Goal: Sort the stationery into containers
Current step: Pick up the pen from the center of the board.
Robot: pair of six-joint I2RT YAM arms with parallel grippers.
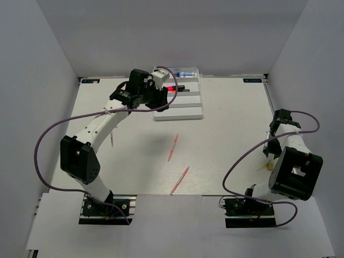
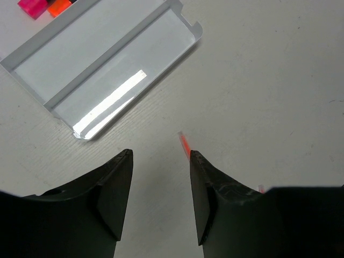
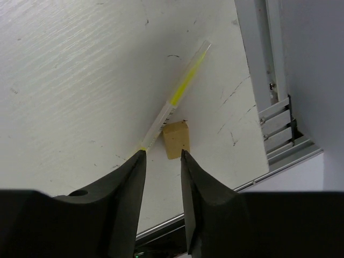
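Note:
The white tray [image 1: 185, 110] stands at the back centre. The clear blue-capped bottle [image 1: 183, 72] lies in its back row, and the two markers [image 1: 174, 87] lie in a middle row. In the left wrist view the tray's bare front rows [image 2: 107, 70] show, with the pink marker end [image 2: 31, 6] and the orange marker end [image 2: 59, 5] at the top left. My left gripper [image 1: 163, 102] [image 2: 160, 156] is open and empty, above the tray's front left part. One pink-orange stick [image 1: 172, 147] [image 2: 184, 144] lies on the near side of it, a second stick [image 1: 180, 180] lies nearer still. My right gripper [image 1: 271, 145] [image 3: 163, 155] is open just short of the tan eraser [image 3: 177, 140] and the pale pen [image 3: 180, 97].
White walls close in the table on the left, back and right. The table's right edge with its metal rail [image 3: 269, 80] runs close beside the eraser and pen. A purple cable [image 1: 48, 134] loops out from the left arm.

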